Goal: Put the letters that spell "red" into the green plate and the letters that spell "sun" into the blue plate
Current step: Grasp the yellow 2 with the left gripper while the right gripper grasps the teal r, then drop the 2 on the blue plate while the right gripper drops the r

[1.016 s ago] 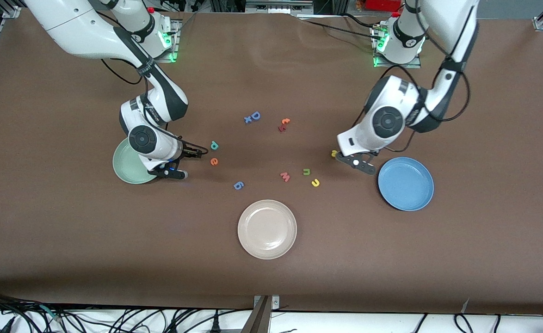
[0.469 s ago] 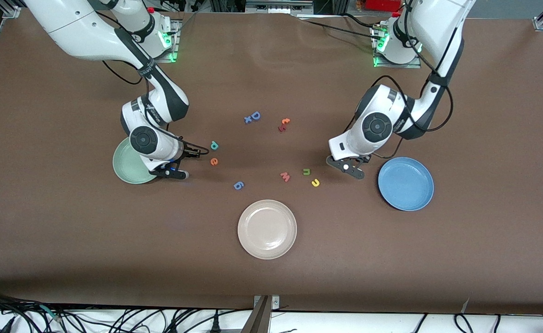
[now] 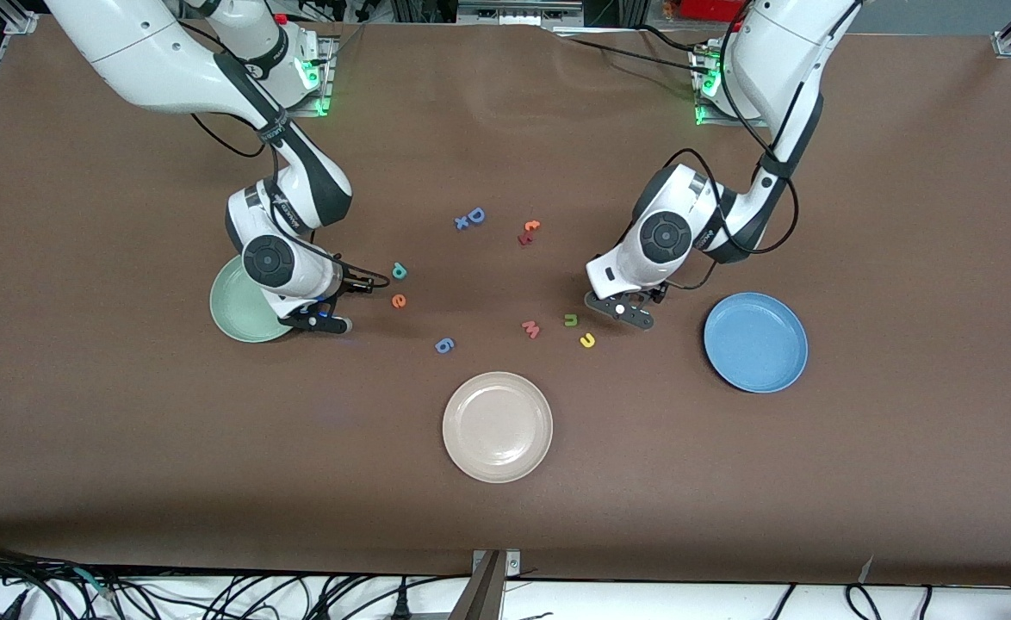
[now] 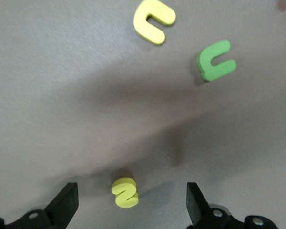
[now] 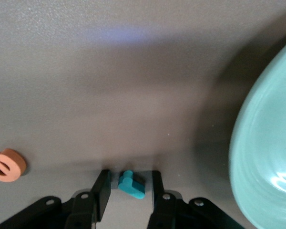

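In the left wrist view my left gripper is open wide over the table, and the yellow "s" lies loose between its fingers, touching neither. The yellow "u" and green "n" lie just ahead of it. My right gripper is low beside the green plate. Its fingers flank the teal "r" closely, with a small gap on each side. The orange "e" and teal "d" lie close by. The blue plate holds nothing.
A cream plate sits nearest the front camera. A pink "w" lies beside the "n" and "u". A blue "6" piece, a blue "D" and a red-orange pair are scattered mid-table.
My left gripper moved from beside the blue plate toward the "n" and "u" and opened over the "s". My right gripper's jaws narrowed around the "r"; that arm barely moved.
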Action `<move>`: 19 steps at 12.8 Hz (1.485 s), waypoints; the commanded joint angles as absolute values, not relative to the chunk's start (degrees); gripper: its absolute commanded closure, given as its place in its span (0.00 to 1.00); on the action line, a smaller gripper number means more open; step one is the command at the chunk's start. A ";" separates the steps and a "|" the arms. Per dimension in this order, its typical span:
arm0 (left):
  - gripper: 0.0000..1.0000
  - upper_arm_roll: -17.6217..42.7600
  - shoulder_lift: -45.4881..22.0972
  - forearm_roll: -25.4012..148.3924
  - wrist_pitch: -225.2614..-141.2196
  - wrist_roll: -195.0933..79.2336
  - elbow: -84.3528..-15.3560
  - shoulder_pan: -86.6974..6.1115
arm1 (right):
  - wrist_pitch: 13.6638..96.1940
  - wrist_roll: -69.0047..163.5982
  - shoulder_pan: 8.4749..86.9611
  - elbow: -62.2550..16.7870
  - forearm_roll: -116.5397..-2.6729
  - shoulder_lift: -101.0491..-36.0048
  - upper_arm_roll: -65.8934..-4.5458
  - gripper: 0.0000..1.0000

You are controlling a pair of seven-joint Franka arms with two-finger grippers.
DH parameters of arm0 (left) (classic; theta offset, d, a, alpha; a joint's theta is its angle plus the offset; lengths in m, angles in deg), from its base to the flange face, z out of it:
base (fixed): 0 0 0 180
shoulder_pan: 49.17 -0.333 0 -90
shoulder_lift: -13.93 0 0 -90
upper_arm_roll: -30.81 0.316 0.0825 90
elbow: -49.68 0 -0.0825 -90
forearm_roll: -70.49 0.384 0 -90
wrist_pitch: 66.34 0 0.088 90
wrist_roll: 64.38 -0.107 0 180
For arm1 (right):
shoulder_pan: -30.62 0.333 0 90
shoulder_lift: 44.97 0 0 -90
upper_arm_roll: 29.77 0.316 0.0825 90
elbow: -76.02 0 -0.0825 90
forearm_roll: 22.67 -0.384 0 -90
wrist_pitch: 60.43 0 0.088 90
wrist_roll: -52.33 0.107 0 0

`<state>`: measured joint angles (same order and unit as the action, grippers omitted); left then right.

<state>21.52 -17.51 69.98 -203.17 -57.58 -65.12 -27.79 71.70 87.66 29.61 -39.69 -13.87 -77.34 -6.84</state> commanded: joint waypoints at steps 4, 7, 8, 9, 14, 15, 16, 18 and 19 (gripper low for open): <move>0.81 21.67 -15.52 72.68 -203.98 -56.73 -68.27 -27.11 | 72.73 87.75 29.65 -41.05 -13.09 -77.41 -6.74 0.79; 1.00 21.67 -15.43 72.77 -203.98 -56.73 -68.09 -27.37 | 72.73 87.75 29.74 -41.05 -13.09 -77.41 -6.74 0.87; 1.00 21.67 -15.17 72.77 -203.46 -56.73 -67.83 -27.37 | 72.64 87.75 29.74 -40.96 -13.09 -77.41 -6.74 0.87; 1.00 21.67 -14.56 72.77 -203.02 -56.65 -67.57 -27.46 | 72.12 87.75 29.65 -40.70 -13.18 -76.88 -6.74 0.87; 1.00 21.75 -6.48 72.77 -185.74 -67.75 -62.22 -34.11 | 56.69 86.43 29.30 -32.81 -13.27 -72.14 -7.09 0.87; 1.00 21.67 -6.29 72.77 -184.04 -73.90 -61.25 -37.10 | 52.03 84.86 29.04 -30.09 -13.44 -72.05 -7.36 0.87; 1.00 21.67 -6.29 72.69 -184.03 -79.70 -60.89 -40.08 | 49.46 82.85 28.69 -28.41 -13.44 -72.05 -8.84 0.87; 1.00 21.75 -7.25 72.77 -184.38 -87.98 -59.66 -45.10 | 48.91 76.18 28.51 -28.56 -13.62 -70.82 -13.48 0.87; 1.00 22.02 -8.56 73.21 -185.16 -90.37 -59.39 -46.34 | 48.91 72.75 28.51 -28.74 -13.62 -70.90 -15.86 0.87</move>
<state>22.49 -6.30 71.76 -184.89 -85.24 -60.70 -44.10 49.76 78.43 28.91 -28.70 -13.63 -70.73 -12.56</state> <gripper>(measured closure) 0.784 0.824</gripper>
